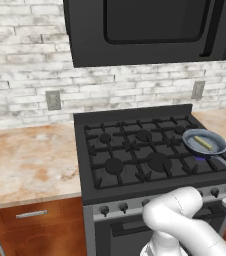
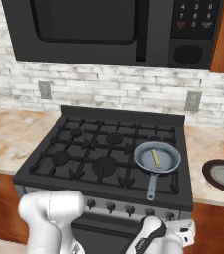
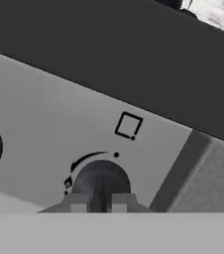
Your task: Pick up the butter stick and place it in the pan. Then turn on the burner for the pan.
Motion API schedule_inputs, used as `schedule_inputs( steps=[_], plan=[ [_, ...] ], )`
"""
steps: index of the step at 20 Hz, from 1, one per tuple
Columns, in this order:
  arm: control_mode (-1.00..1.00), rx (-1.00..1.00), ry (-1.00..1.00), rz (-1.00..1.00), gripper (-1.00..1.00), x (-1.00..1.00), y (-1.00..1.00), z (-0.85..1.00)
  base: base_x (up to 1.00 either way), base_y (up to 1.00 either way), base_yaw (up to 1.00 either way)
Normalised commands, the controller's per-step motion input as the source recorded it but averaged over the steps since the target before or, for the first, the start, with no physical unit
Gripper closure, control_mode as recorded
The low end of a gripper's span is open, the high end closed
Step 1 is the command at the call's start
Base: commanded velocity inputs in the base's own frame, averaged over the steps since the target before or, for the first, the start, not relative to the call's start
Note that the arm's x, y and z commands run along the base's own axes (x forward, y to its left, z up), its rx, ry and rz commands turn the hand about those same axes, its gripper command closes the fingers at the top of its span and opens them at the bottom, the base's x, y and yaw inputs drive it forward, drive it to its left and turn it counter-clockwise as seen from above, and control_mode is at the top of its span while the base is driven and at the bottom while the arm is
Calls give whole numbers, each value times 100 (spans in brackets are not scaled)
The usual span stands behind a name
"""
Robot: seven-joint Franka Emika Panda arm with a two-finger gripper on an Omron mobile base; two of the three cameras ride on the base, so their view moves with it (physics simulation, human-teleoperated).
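Observation:
The pan point(image 1: 216, 145) point(image 2: 168, 158) sits on the stove's front right burner, its blue-grey handle pointing toward the front edge. The butter stick point(image 1: 202, 143) point(image 2: 155, 158), a pale yellow bar, lies inside the pan. A faint blue glow point(image 1: 199, 158) shows under the pan's near rim. My gripper point(image 3: 99, 206) is low against the stove's front panel, its two fingertips shut on the ridge of a dark burner knob point(image 3: 100, 181). In the right base view my hand point(image 2: 181, 232) sits just below the rightmost knob point(image 2: 169, 216).
A row of several knobs point(image 2: 110, 207) runs along the stove front. A dark plate point(image 2: 223, 176) rests on the counter right of the stove. A microwave point(image 2: 84, 30) hangs above the stove. Marble counter point(image 1: 25, 160) lies to the left.

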Motion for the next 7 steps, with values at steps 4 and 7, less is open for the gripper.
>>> schedule_inputs(
  steps=[4, 7],
  plan=[
    [-100, -15, 18, -2, 100, 16, 2, 2, 0, 0, 0],
    [-100, -12, 2, 0, 100, 10, 14, 0, 0, 0, 0]
  ],
)
